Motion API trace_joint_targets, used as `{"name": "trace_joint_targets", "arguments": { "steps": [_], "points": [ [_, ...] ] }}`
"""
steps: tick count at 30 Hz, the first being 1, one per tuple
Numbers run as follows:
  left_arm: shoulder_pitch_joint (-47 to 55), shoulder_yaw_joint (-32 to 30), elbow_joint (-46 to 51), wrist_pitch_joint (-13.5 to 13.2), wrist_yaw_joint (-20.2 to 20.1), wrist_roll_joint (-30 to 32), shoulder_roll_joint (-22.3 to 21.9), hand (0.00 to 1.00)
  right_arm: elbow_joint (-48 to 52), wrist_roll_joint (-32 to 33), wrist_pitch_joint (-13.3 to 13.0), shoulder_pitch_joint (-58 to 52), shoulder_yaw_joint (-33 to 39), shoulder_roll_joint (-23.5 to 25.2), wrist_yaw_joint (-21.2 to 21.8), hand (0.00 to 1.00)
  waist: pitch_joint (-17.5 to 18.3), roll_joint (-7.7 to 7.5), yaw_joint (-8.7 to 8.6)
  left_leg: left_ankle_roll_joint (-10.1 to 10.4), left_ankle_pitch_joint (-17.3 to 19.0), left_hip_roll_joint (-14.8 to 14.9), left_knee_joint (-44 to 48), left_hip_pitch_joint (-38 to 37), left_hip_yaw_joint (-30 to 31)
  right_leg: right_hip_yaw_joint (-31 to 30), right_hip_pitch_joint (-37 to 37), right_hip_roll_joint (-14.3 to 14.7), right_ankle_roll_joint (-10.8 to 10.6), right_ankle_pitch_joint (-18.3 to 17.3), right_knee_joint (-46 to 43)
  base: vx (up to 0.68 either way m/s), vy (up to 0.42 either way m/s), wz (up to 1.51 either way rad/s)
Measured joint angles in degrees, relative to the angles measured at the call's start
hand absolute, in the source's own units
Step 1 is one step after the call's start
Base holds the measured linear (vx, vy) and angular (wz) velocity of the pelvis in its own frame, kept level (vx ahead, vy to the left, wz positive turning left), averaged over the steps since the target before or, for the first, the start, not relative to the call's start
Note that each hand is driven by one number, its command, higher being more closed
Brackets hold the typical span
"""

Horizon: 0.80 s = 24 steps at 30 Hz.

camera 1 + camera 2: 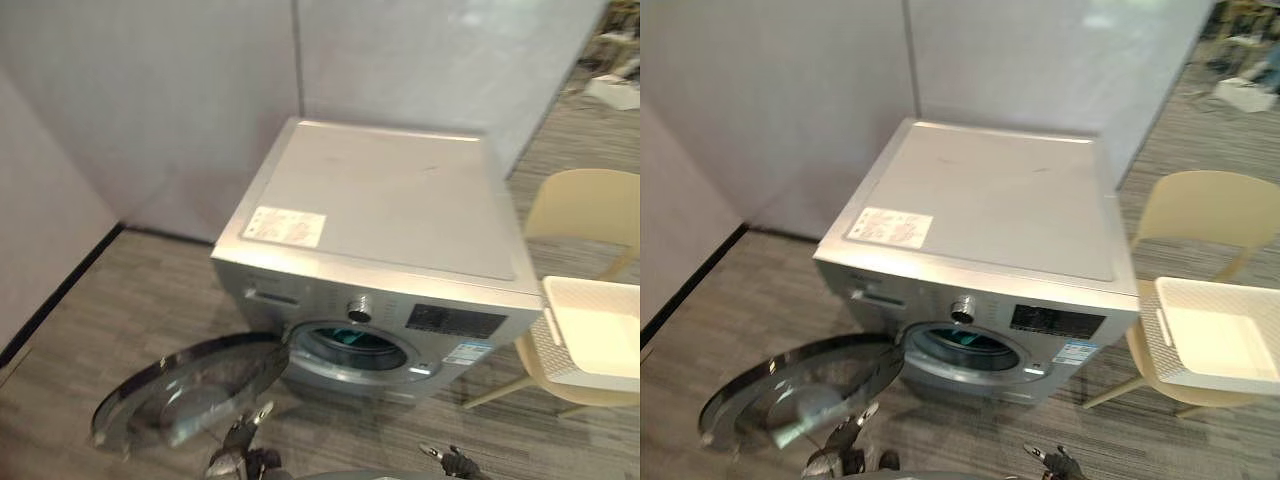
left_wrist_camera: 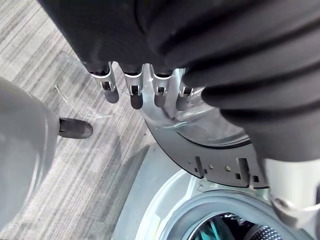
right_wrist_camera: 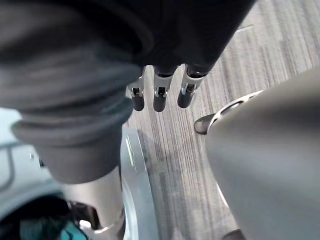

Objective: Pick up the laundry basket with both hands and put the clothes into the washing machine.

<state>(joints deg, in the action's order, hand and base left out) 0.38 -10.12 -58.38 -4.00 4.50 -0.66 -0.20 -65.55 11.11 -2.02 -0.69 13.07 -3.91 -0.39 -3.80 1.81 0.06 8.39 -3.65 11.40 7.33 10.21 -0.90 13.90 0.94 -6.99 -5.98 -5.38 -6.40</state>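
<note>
The silver washing machine (image 1: pixel 380 200) stands against the grey partition with its round glass door (image 1: pixel 190 385) swung open to the left. Teal cloth (image 1: pixel 350 338) lies inside the drum (image 2: pixel 225 225). The white laundry basket (image 1: pixel 600 330) rests on a beige chair (image 1: pixel 590 205) right of the machine, its inside showing bare white. My left hand (image 1: pixel 240 445) hangs low just in front of the open door, fingers (image 2: pixel 132 90) straight and holding nothing. My right hand (image 1: pixel 455 462) is low before the machine's right front corner, its fingers (image 3: pixel 160 95) relaxed and empty.
Grey partition walls (image 1: pixel 180 90) close off the back and left. Striped grey carpet (image 1: pixel 130 300) runs around the machine. The open door takes up the floor space at front left, and the chair stands close to the machine's right side.
</note>
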Motion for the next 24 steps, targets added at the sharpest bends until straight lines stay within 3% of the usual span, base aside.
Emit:
{"name": "trace_joint_targets", "arguments": {
  "steps": [1,2,3,4,5,7,9,10,12,13,14,17,20,22,24],
  "points": [
    [-0.61,1.59,1.33,-0.58,0.06,-0.29,-0.26,0.0,0.28,0.01,-0.02,1.97,0.08,-0.2,-0.16,0.0,-1.25,1.03,0.07,-0.45,-1.42,0.71,2.04,3.54,0.84,1.46,-1.92,1.57,2.35,0.44,-0.62,-0.27,-0.027,0.99],
    [-2.03,0.98,1.49,-0.46,0.2,-0.96,0.28,0.0,0.4,0.0,-0.37,3.89,1.02,0.91,-0.65,0.0,-2.56,-0.27,0.46,-3.17,3.53,0.13,10.98,5.69,-1.18,4.39,-1.31,-0.14,2.85,0.87,0.92,-0.23,0.01,0.72],
    [-2.04,0.97,1.56,-0.25,0.45,-1.0,0.14,0.0,1.02,0.02,-0.46,4.27,1.83,1.16,-0.75,0.0,-3.39,-0.61,0.52,-5.59,7.81,0.77,20.75,7.37,-2.66,4.9,-1.14,-0.59,2.97,0.95,-0.24,-0.23,0.043,0.52],
    [-1.24,0.9,1.75,-0.33,0.49,-0.98,-0.12,0.0,2.98,0.04,-0.53,3.57,1.8,1.33,-0.91,0.0,-3.68,-1.01,0.76,-6.69,10.41,1.86,34.41,7.37,-5.55,5.26,-0.89,-1.26,2.97,0.95,-1.86,-0.15,0.058,0.21],
    [-1.05,0.88,1.65,-0.34,0.49,-1.0,-0.04,0.0,3.42,0.04,-0.54,3.03,2.21,1.35,-0.9,0.0,-3.63,-0.91,0.68,-6.79,10.54,2.88,38.39,6.4,-6.66,5.66,-0.4,-1.4,2.97,0.95,-2.13,-0.17,0.087,0.3],
    [-0.13,0.62,0.97,-0.31,0.41,-1.02,0.58,0.0,3.72,0.12,-0.23,2.23,4.22,1.93,-0.85,0.0,-3.31,-0.47,-0.94,-6.86,10.56,9.08,43.99,0.81,-8.24,7.66,0.17,-1.63,2.41,1.29,-2.3,-0.16,0.138,0.45],
    [-0.15,0.6,-1.11,-0.08,0.36,-1.01,0.88,0.0,2.66,0.16,-0.1,1.31,5.37,1.55,-0.85,0.0,-2.3,-0.05,-1.9,-7.1,10.06,13.77,37.51,-3.06,-8.06,9.21,-1.28,-2.57,0.72,2.56,-2.46,-0.13,0.224,0.63],
    [0.2,0.5,-1.91,0.54,0.37,-0.95,1.15,0.0,0.71,0.14,0.36,1.32,6.93,0.96,-0.86,0.0,-1.23,-0.18,-2.49,-2.61,12.6,10.4,28.27,-6.11,-8.11,9.7,-2.37,-3.71,-0.23,4.31,-1.69,-0.12,0.272,0.63],
    [1.25,0.72,-2.08,1.35,0.51,-0.95,2.73,0.0,-3.16,0.3,1.4,1.09,7.11,1.85,-0.51,0.0,-0.25,-1.74,-2.78,0.2,14.42,7.26,20.1,-8.08,-6.89,9.98,-2.21,-2.91,-0.26,5.21,0.56,-0.03,0.175,0.64],
    [1.27,0.72,-2.1,1.54,0.49,-0.98,3.87,0.0,-3.87,0.04,1.45,1.26,7.26,1.58,-0.7,0.0,-0.28,-1.76,-2.4,2.06,15.6,6.64,17.52,-9.16,-6.85,12.0,-0.81,-3.19,0.96,7.18,2.3,0.01,0.12,0.67],
    [1.23,0.73,-2.1,1.54,0.49,-0.98,4.31,0.0,-3.88,-0.04,1.4,1.28,7.27,1.55,-0.68,0.0,-0.31,-1.66,-2.57,2.54,15.89,6.26,16.5,-9.85,-6.84,12.65,-0.06,-3.64,0.83,7.82,2.4,-0.01,0.192,0.57],
    [1.44,1.65,-2.06,0.95,0.49,-0.98,5.5,0.0,-3.9,-0.48,1.34,1.25,5.91,1.32,-0.55,0.0,0.73,-1.09,-2.46,2.52,15.88,3.83,10.43,-13.17,-7.01,12.78,1.88,-5.71,0.29,10.16,2.33,-0.08,0.254,0.41],
    [1.36,4.1,-2.06,0.71,0.48,-0.95,6.18,0.0,-3.83,-0.82,1.3,3.26,2.09,0.79,-0.68,0.0,2.46,-1.3,-2.28,1.49,14.98,1.92,2.37,-13.37,-7.74,12.64,-1.72,-7.17,-0.51,10.78,2.42,-0.12,0.084,0.09],
    [1.44,5.76,-2.62,0.71,0.49,-0.81,6.44,0.0,-3.31,-1.01,1.28,5.4,-1.63,1.14,-0.66,0.0,2.3,-2.51,-2.26,0.83,10.16,-0.77,-4.12,-13.28,-8.99,11.69,-5.66,-9.27,-1.26,11.75,2.46,-0.19,0.007,-0.1],
    [1.5,6.17,-3.2,0.69,0.52,-0.27,5.99,0.0,-2.78,-1.0,1.22,5.91,-3.65,1.26,-0.69,0.0,1.97,-3.0,-2.18,0.45,7.98,-1.84,-7.31,-12.99,-9.46,10.76,-7.66,-9.84,-1.62,12.02,2.63,-0.19,-0.026,-0.08]
  ]
}}
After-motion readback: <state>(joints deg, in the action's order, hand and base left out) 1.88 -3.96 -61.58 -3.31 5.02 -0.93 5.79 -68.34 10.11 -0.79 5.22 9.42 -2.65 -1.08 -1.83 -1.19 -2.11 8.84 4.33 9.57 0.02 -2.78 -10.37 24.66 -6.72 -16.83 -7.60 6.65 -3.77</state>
